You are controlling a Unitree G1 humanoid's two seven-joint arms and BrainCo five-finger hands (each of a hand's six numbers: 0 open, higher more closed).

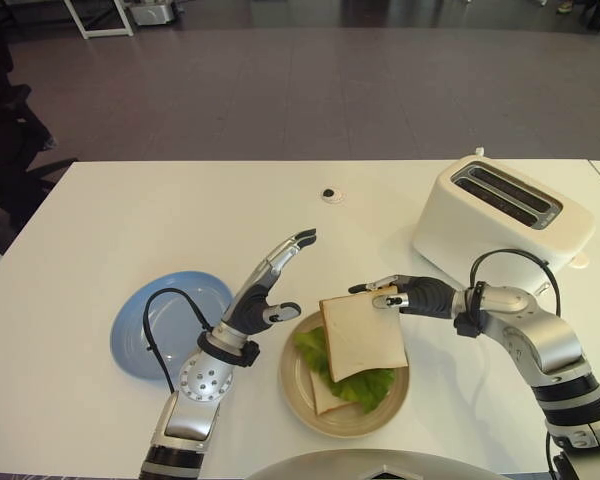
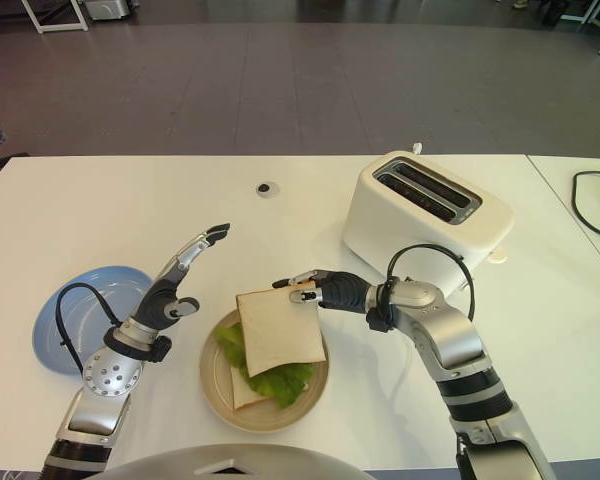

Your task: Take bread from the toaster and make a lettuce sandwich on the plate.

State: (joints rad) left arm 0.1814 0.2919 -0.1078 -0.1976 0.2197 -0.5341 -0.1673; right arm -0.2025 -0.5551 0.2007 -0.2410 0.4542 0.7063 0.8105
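**Top slice goes over the lettuce**

The right hand [image 1: 412, 296] pinches the top slice of bread [image 1: 360, 338] by its far edge, which leaves the rest of the slice free to settle flat. The slice sits tilted over the lettuce [image 1: 366, 386], and the lettuce covers a bottom slice [image 1: 325, 401] on the beige plate [image 1: 392, 414]. Green leaf shows at the left and near sides, so the top slice appears shifted a little toward the far right of the stack.

The left hand [image 1: 265, 296] holds nothing. Its fingers are spread wide and raised just left of the plate, likely kept clear so as not to block the placing. To its left lies a blue plate [image 1: 145, 338].

The toaster [image 1: 502, 226] stands on the white surface [image 1: 130, 220] behind the right arm, and its slots look dark and empty. Judging by this, the sandwich is nearly complete; what remains is the release.
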